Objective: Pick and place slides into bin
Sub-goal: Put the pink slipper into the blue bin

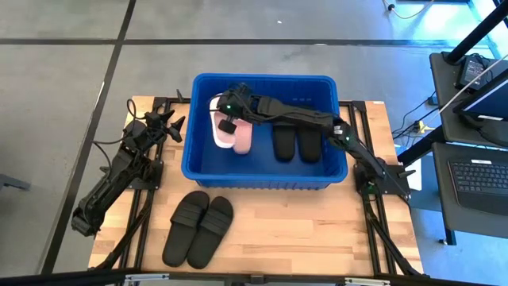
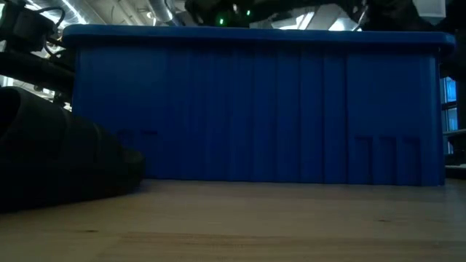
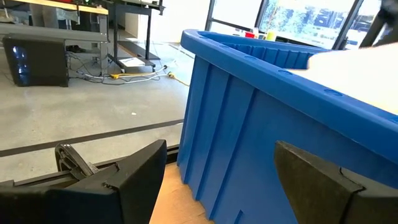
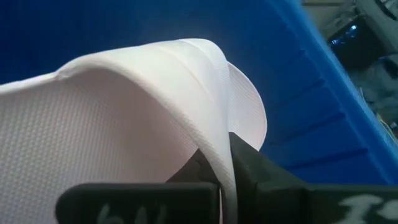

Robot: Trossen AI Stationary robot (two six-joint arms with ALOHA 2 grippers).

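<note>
Plywood table on grey floor; right fingers pinch pink slide; left fingers spread.

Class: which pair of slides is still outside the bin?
The black pair on the table in front of the bin; the pink pair and other black pair lie inside.

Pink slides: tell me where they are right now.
In the high view the pink slides sit in the bin's left half, beside a black pair, with the right tool shut on one strap.

Ribbed blue plastic bin on bare wood table.
</note>
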